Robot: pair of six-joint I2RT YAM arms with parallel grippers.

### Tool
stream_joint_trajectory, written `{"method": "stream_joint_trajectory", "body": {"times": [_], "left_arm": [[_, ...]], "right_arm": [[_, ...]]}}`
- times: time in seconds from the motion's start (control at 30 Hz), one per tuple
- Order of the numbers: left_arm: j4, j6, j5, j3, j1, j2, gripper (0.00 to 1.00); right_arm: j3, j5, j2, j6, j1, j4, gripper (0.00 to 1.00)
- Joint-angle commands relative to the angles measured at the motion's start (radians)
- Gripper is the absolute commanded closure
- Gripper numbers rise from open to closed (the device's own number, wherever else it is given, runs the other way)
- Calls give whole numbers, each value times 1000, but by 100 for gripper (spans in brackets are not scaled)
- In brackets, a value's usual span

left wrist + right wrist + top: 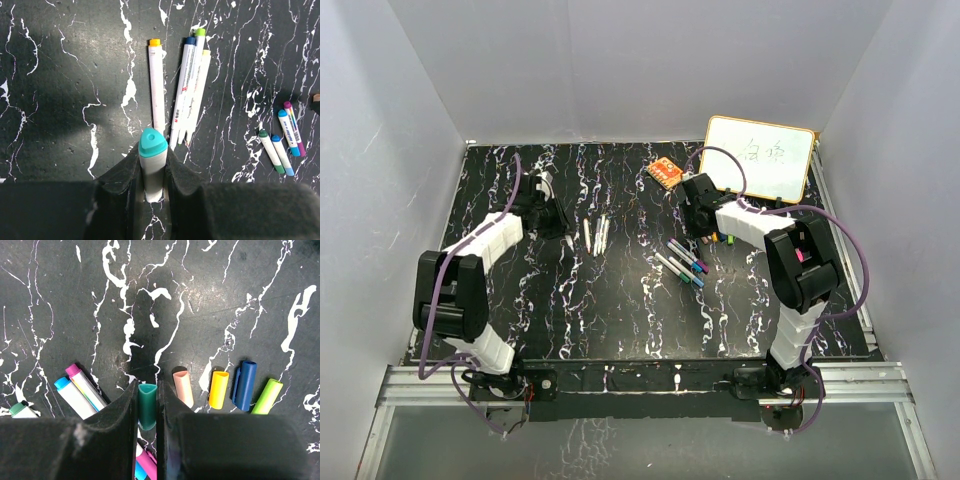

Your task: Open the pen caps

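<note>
My left gripper (pixel 152 154) is shut on a white marker barrel (pixel 153 177) with a teal end, held above the table. My right gripper (pixel 147 390) is shut on a loose teal pen cap (pixel 147 407), hollow end facing out. Loose pink (pixel 183 388), yellow (pixel 218 389), blue (pixel 244 385) and green (pixel 266 396) caps lie on the table to its right. Four uncapped white markers (pixel 186 90) lie ahead of the left gripper. Several capped markers (pixel 682 262) lie mid-table, also in the right wrist view (pixel 80 390). In the top view the grippers are apart, left (pixel 560 225), right (pixel 705 232).
An orange patterned block (pixel 664 172) lies at the back centre. A white board (pixel 760 158) leans at the back right. Grey walls enclose the black marbled table (pixel 620 320) on three sides.
</note>
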Motion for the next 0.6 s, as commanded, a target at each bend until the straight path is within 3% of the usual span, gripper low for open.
{"method": "stream_joint_trajectory", "body": {"times": [0.0,0.2,0.57], "left_arm": [[-19,19,30,39,12,32,100],[3,19,55,39,14,88,100],[20,22,47,64,14,144,99]], "right_arm": [[37,-16,12,-11,-5,15,100],[44,-15,20,-12,-7,8,96],[48,-18,27,-13,-8,1,74]]}}
